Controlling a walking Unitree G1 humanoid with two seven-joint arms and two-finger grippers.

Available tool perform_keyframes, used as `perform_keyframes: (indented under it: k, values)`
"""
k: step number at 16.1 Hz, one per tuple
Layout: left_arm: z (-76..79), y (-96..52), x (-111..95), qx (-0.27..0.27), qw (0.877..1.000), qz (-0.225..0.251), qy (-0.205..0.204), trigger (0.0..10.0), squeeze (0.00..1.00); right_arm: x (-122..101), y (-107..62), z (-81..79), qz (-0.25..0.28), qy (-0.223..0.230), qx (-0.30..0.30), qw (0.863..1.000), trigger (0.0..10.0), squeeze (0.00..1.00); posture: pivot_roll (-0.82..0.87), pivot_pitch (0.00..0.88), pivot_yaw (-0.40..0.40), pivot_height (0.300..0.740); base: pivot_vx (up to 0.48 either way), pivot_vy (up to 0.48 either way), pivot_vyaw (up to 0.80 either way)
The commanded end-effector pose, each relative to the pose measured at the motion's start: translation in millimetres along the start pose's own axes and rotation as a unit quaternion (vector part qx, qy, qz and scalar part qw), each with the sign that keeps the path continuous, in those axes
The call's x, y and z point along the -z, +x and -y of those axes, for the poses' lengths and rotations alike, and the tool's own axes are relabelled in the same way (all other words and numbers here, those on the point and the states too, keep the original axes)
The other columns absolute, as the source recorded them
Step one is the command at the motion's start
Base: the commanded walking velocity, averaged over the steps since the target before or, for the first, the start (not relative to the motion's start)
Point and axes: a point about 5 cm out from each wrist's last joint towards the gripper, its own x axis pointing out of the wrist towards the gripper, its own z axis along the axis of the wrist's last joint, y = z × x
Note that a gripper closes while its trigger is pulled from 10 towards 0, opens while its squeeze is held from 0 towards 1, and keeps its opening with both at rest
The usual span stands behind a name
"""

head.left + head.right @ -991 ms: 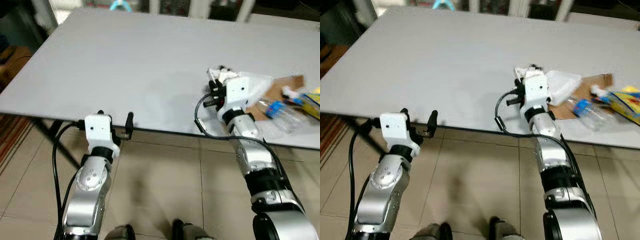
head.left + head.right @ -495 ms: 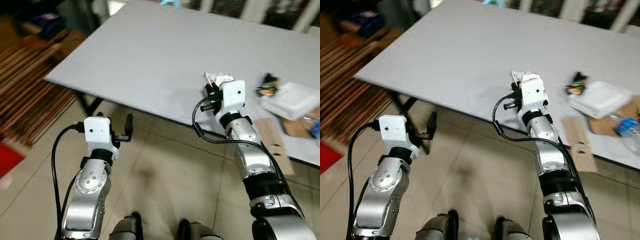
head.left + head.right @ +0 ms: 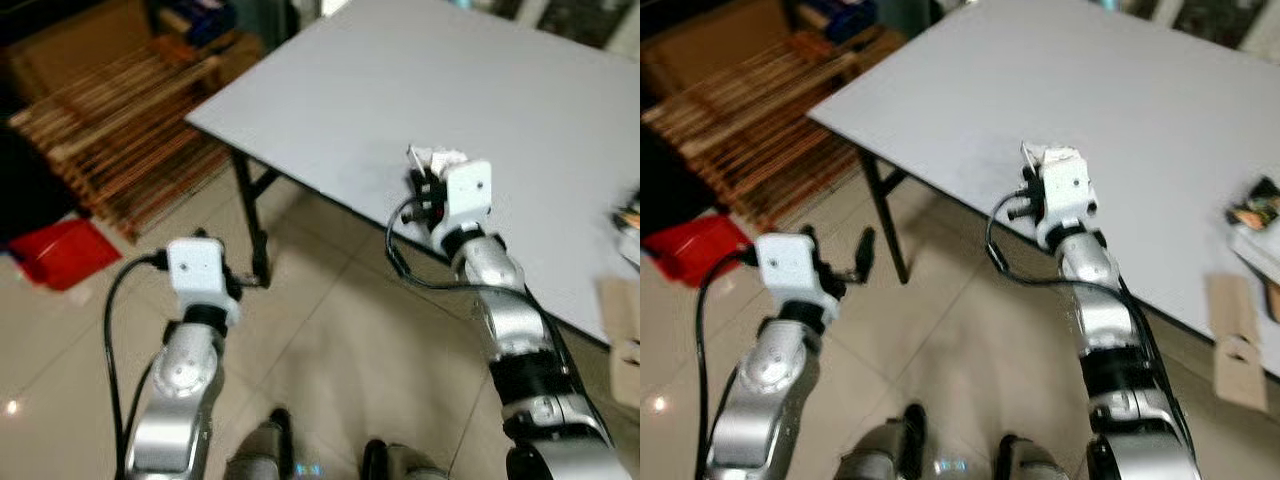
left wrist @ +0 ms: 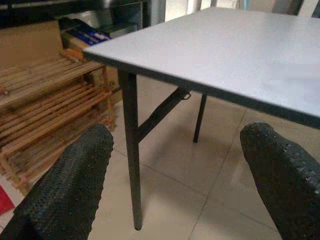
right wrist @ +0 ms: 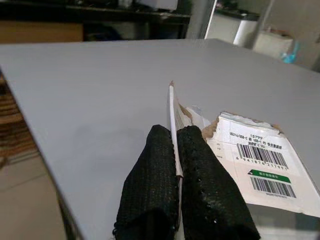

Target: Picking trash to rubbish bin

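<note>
Currently my right gripper [image 5: 176,150] has its jaws pinched on a torn carton [image 5: 250,160] above the table [image 3: 330,110]; left gripper [image 4: 175,165] open, idle. Thin edge grip: I judge walking could shake it loose.

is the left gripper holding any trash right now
No, the left gripper is open, with bare floor and the grey table's leg between its fingers.

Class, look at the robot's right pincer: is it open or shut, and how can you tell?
Shut. In the right wrist view, the right pincer has both black fingers pressed together on the edge of a torn white cardboard piece.
</note>
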Motion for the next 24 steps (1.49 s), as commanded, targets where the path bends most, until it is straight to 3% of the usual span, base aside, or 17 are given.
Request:
perform_keyframes:
  k: [1,13,21,24]
  values:
    - [-2.7,-4.9,1.4,-0.012,1.000,-0.006,0.004,10.0,0.00,-0.9,-1.8,-0.9,-0.002,0.000,-0.005,1.000,10.0,0.00,-0.06,0.232,-0.027,0.740,0.000,0.000,0.00]
    - [-1.2,-13.1,0.3,-0.003,1.000,-0.016,-0.005,10.0,0.00,4.8,-10.3,-13.1,-0.016,0.003,-0.015,1.000,10.0,0.00,-0.05,0.254,-0.008,0.740,0.000,0.000,0.00]
    - [-2.2,5.4,-9.6,0.026,1.000,0.001,-0.004,10.0,0.00,4.4,-1.6,-25.3,-0.008,0.024,-0.008,1.000,10.0,0.00,-0.03,0.165,0.042,0.740,0.000,0.000,0.00]
    - [-1.5,10.8,-12.2,0.033,0.999,0.009,-0.009,10.0,0.00,2.9,4.0,-25.4,-0.005,0.028,0.000,1.000,10.0,0.00,-0.02,0.135,0.054,0.740,0.000,0.000,-0.80]
